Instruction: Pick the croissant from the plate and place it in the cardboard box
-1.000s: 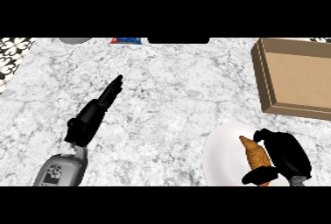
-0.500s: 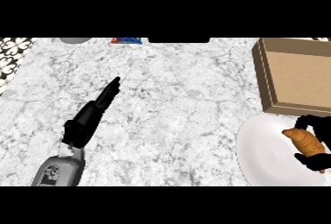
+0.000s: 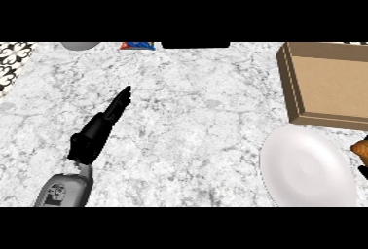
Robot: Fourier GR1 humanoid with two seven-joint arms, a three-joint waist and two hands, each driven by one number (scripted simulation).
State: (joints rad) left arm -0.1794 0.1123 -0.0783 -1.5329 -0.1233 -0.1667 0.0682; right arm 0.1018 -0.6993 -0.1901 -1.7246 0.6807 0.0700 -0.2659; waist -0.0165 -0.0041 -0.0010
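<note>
We count one white plate [image 3: 305, 168], one cardboard box [image 3: 330, 85] and one croissant [image 3: 360, 147], of which only a brown sliver shows at the right edge. One hand [image 3: 97, 130] is in plain sight, on one grey forearm [image 3: 63, 190]. At the far edge we count one grey round thing [image 3: 81, 45] and one red-and-blue packet [image 3: 137, 46].

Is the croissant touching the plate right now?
Apart. The head view shows the croissant at the right edge, past the plate rim, with counter between them.
</note>
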